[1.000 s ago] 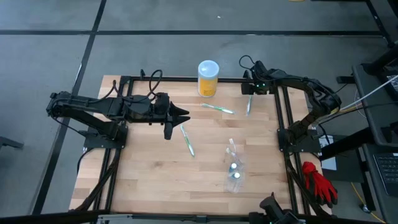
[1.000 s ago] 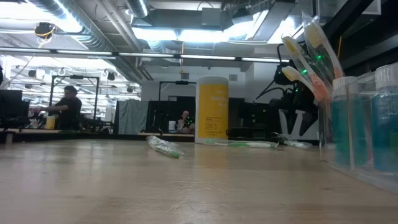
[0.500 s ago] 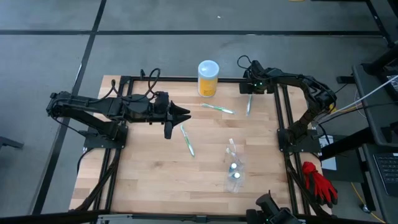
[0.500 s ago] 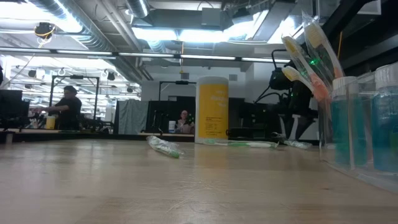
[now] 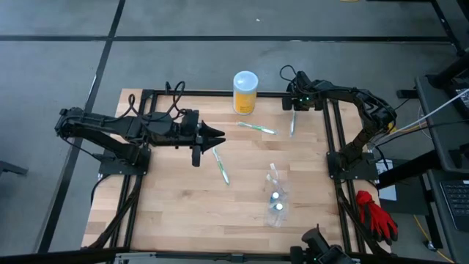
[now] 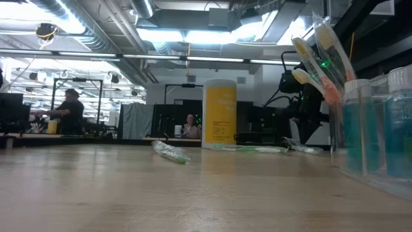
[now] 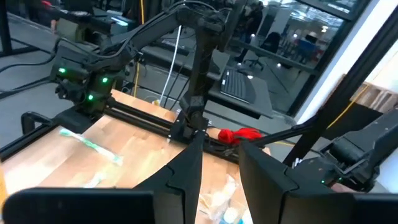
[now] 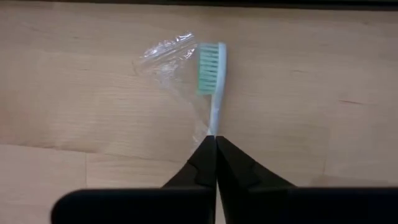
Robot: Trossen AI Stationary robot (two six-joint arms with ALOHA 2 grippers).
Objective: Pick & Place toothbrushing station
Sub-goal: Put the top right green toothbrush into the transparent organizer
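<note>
Right pincer now closed just over the wrapped toothbrush, formerly open.

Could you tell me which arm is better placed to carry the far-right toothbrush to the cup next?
The right. Its gripper is already shut just over that toothbrush, while the left gripper sits near the table's middle by another brush, holding nothing. The cup lies on the right arm's side.

Three wrapped toothbrushes are counted loose on the wooden table: one at the centre, one toward 12 o'clock, one toward 1 o'clock. One yellow jar, one clear cup and two arms are seen.
</note>
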